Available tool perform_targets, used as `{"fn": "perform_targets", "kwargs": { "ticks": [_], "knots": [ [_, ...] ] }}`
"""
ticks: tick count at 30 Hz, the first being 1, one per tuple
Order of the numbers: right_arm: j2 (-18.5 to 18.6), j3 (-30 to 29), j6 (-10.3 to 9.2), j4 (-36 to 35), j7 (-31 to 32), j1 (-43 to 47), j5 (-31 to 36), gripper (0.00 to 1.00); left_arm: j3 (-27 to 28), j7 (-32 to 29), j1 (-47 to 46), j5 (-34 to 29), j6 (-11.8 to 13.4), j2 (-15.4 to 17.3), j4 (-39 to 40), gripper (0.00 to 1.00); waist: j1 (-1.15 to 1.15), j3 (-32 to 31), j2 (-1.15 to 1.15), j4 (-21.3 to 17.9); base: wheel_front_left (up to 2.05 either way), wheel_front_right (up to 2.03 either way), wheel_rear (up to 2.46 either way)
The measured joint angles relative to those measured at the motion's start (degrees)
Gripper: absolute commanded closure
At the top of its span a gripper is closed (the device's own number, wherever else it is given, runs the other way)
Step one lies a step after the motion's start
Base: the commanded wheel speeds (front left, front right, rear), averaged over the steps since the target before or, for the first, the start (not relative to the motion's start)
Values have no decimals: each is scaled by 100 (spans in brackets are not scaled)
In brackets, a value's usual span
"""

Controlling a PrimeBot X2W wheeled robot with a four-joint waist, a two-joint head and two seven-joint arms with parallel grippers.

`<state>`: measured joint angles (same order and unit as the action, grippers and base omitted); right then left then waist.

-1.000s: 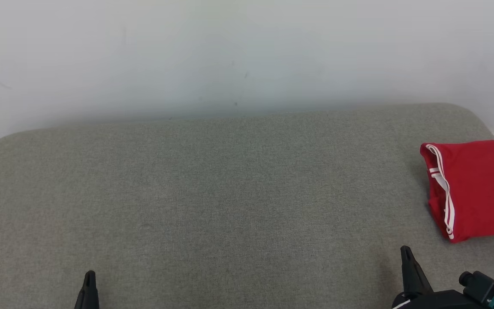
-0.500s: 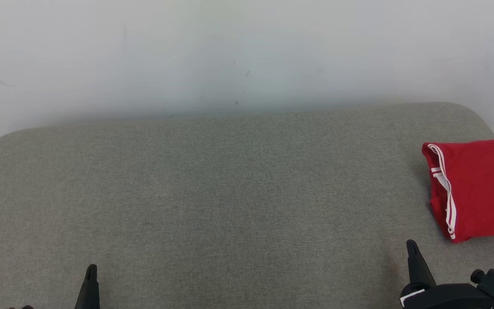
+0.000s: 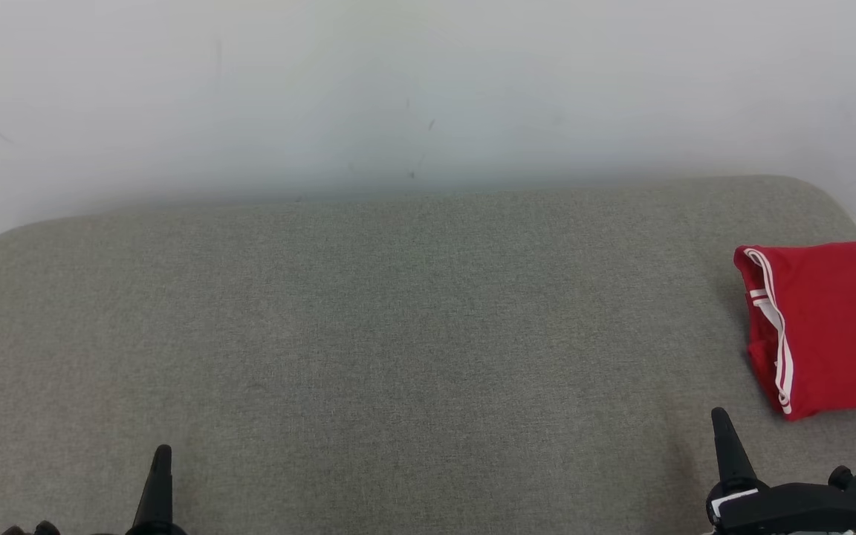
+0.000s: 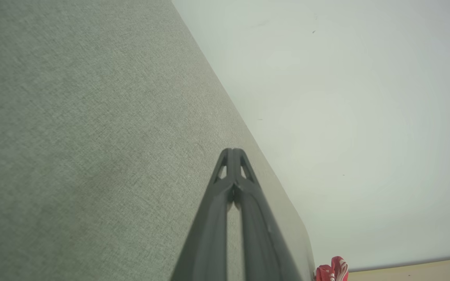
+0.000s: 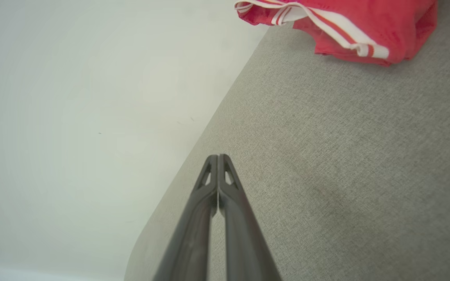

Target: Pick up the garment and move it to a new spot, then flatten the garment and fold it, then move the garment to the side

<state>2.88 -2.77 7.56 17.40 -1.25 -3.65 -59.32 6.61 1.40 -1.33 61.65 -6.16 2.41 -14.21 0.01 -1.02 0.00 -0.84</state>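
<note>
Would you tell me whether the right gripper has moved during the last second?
Yes. Measured against the red garment, the right gripper has edged up the head view, slightly nearer it.

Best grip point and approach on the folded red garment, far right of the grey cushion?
Probably the white-striped edge of the red garment, approached from its left with the right gripper: that layered edge faces the gripper, while the garment's far side runs out of the head view.

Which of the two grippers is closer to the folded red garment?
The right gripper, at the head view's lower right, just short of the red garment; the left gripper sits far off across the grey cushion.
</note>
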Motion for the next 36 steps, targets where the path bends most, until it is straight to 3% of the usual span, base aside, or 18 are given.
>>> {"fn": "perform_targets", "kwargs": {
  "ticks": [36],
  "knots": [
    [0,-229,0,-197,479,-143,-2036,100,-5,-492,-294,1904,-85,20,3,100,-1,67,0,46,0,0,0]
  ]
}}
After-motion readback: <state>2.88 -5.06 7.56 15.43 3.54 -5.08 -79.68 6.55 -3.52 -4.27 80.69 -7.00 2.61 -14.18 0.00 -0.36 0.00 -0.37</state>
